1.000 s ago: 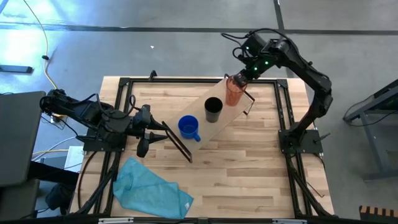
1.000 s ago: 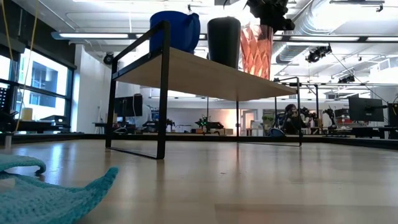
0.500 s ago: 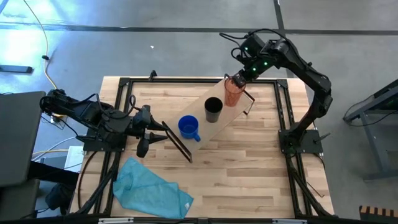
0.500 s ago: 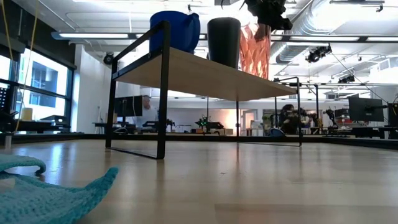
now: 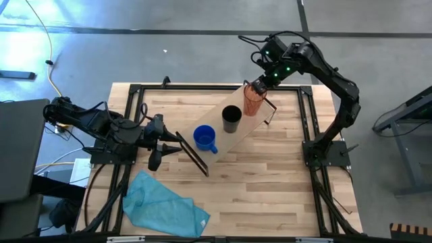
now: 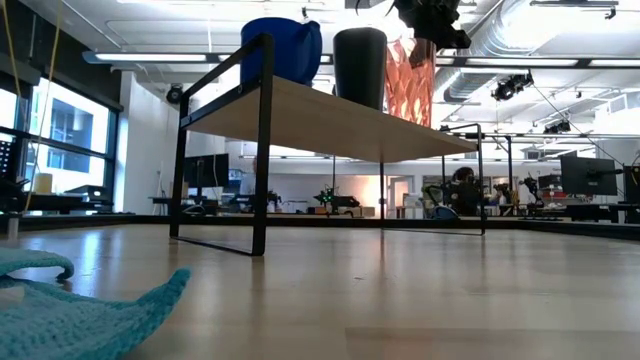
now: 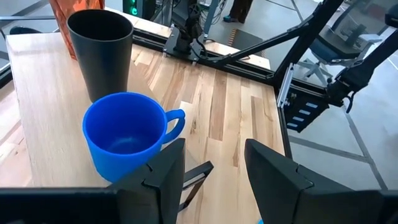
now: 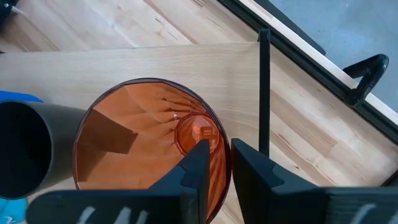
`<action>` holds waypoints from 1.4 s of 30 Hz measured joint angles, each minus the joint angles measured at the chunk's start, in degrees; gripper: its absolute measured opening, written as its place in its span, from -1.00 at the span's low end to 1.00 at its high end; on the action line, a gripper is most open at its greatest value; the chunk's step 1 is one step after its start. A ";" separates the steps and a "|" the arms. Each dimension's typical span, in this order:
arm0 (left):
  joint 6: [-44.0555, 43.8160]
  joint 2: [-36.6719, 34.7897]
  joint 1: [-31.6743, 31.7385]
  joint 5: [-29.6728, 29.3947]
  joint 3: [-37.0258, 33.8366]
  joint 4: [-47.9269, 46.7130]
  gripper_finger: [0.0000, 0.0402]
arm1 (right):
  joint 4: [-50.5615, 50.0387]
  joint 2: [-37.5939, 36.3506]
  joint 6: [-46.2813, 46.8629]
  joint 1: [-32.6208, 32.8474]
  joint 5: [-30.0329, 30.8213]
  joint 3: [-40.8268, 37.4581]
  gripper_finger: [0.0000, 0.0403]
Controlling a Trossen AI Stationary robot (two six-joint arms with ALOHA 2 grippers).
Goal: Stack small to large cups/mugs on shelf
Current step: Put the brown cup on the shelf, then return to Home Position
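The right gripper (image 8: 213,163) pinches the rim of the orange ribbed tumbler (image 5: 253,100) standing at the shelf (image 5: 237,135) end beside the black cup (image 5: 231,117), so a careless withdrawal could tip it off.

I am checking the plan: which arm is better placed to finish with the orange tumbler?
The right arm. Its gripper is at the rim of the orange tumbler on the shelf; the left gripper waits beyond the shelf's other end.
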 joint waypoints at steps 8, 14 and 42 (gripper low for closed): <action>-0.40 0.00 -0.01 0.00 0.00 -0.58 -0.22 | 0.02 0.00 0.21 0.00 -0.02 0.00 -0.50; -0.40 0.00 0.00 0.00 -0.01 -0.57 -0.22 | 0.06 0.00 0.21 0.00 -0.02 0.00 -0.33; -0.73 -0.02 0.00 -0.02 0.01 -0.44 -0.22 | -0.84 -6.41 -2.17 2.38 -6.80 15.77 -0.30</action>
